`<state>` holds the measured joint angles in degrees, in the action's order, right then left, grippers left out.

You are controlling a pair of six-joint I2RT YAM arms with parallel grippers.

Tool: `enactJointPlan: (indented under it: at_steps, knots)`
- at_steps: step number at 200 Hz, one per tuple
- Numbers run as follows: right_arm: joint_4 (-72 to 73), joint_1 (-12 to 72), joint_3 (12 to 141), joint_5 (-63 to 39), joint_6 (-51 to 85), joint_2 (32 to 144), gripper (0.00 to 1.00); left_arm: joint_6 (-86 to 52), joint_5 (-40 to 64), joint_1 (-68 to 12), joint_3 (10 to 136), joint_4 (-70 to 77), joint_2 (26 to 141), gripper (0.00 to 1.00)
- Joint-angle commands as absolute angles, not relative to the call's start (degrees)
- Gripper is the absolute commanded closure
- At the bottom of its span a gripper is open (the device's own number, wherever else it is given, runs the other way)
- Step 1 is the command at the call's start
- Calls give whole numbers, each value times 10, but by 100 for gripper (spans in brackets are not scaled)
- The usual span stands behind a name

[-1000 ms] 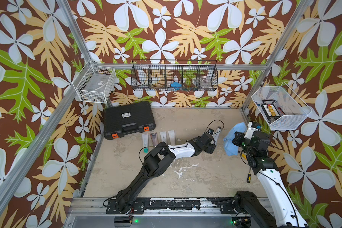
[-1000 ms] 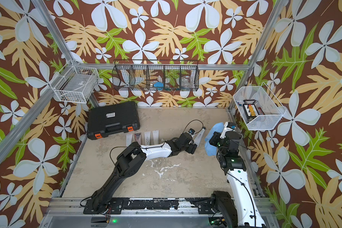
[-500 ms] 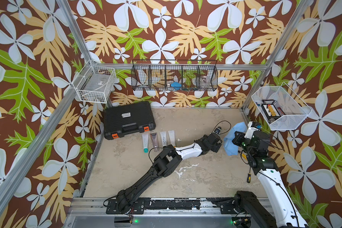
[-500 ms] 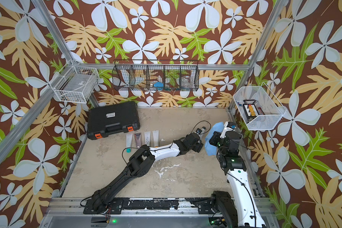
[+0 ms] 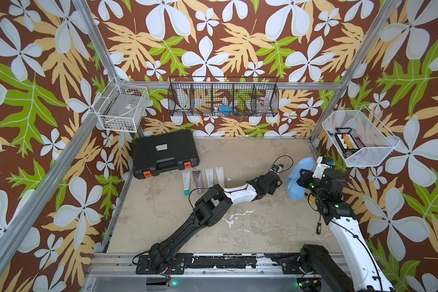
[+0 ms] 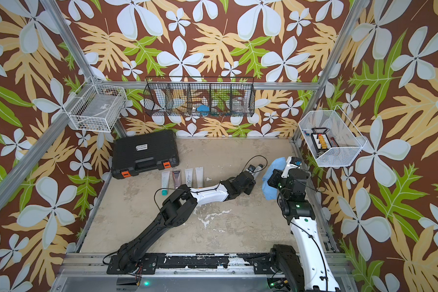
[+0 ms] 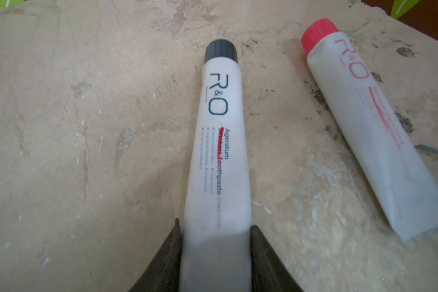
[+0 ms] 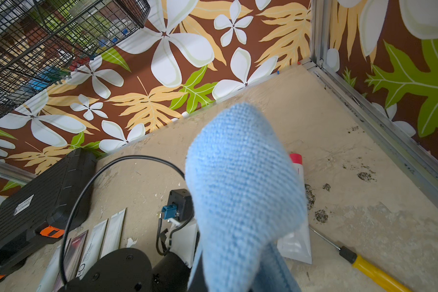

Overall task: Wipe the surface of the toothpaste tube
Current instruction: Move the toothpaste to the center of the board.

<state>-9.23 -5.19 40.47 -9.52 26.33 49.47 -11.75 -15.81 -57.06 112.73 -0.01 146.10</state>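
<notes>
A white toothpaste tube with a dark grey cap lies on the beige floor, and in a top view its cap end pokes out past the left arm. My left gripper is closing on its flat tail, one finger on each side. A blue cloth hangs bunched from my right gripper, which is shut on it just right of the left gripper. The cloth hides the right jaws and is apart from the tube.
A second white tube with a red cap lies beside the first one. Several more tubes lie in a row by a black case. A yellow-handled screwdriver lies near the right wall. Wire baskets hang on the walls.
My left arm has stretched further right toward the cloth, and its jaws are closing from wide open onto the tube's tail. The right arm with the cloth has barely moved.
</notes>
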Motion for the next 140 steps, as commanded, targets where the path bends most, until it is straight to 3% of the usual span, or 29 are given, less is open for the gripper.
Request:
enactJointPlan:
  at_steps: [1,140]
  knots:
    - [-78,-51,402,-105,259,497,100,-120,-148,-572,1084,-8,1435,58]
    - [-60,-51,396,-134,259,512,100,-211,-190,-542,652,76,1169,57]
